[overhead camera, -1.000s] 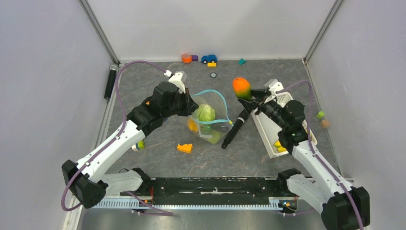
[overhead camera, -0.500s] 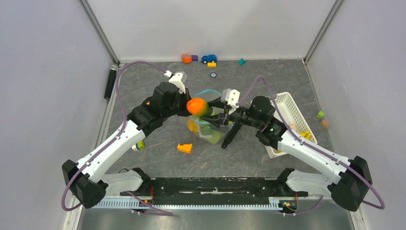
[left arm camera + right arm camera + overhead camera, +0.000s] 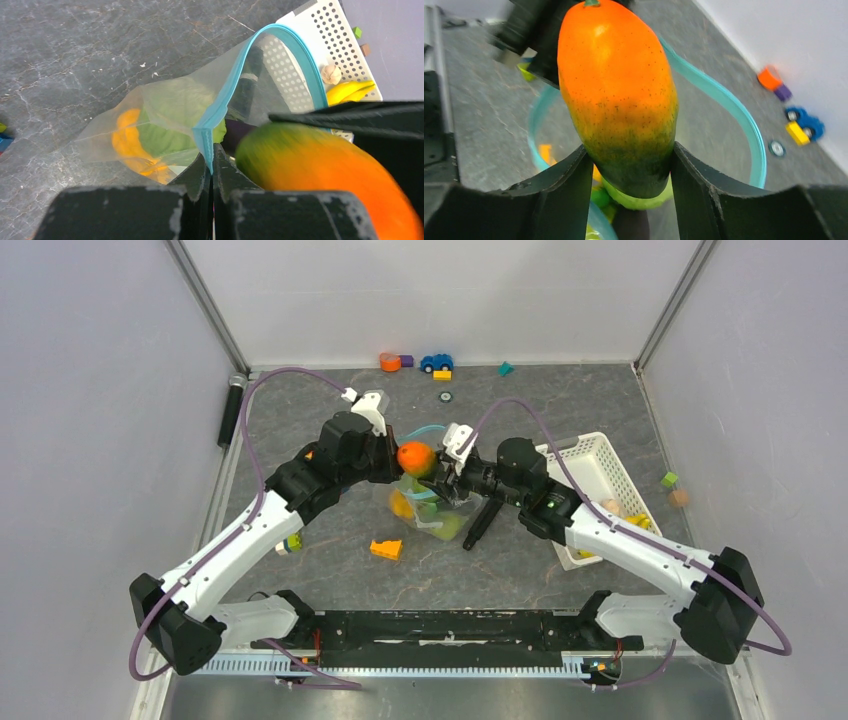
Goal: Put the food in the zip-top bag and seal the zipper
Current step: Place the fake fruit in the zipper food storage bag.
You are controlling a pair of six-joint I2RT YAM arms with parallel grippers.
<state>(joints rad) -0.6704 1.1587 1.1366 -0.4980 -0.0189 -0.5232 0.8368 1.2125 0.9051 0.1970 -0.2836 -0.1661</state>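
The clear zip-top bag (image 3: 432, 508) lies mid-table with green and orange toy food inside; its teal zipper (image 3: 226, 92) edge is held up and open. My left gripper (image 3: 388, 462) is shut on the zipper edge, seen in its wrist view (image 3: 212, 161). My right gripper (image 3: 436, 468) is shut on an orange-and-green toy mango (image 3: 415, 457) and holds it over the bag mouth. The mango fills the right wrist view (image 3: 619, 95), green end between the fingers, with the teal rim (image 3: 744, 125) ringing it. The mango also shows in the left wrist view (image 3: 325, 175).
A white slotted basket (image 3: 600, 485) with yellow and pale toy food stands at the right. A black marker (image 3: 482, 523) lies beside the bag. An orange stepped wedge (image 3: 385, 549) lies in front. Small blocks and a blue car (image 3: 435, 362) sit at the back wall.
My right arm has swung left from above the basket, carrying the mango to over the bag mouth. The left gripper has stayed holding the zipper edge.
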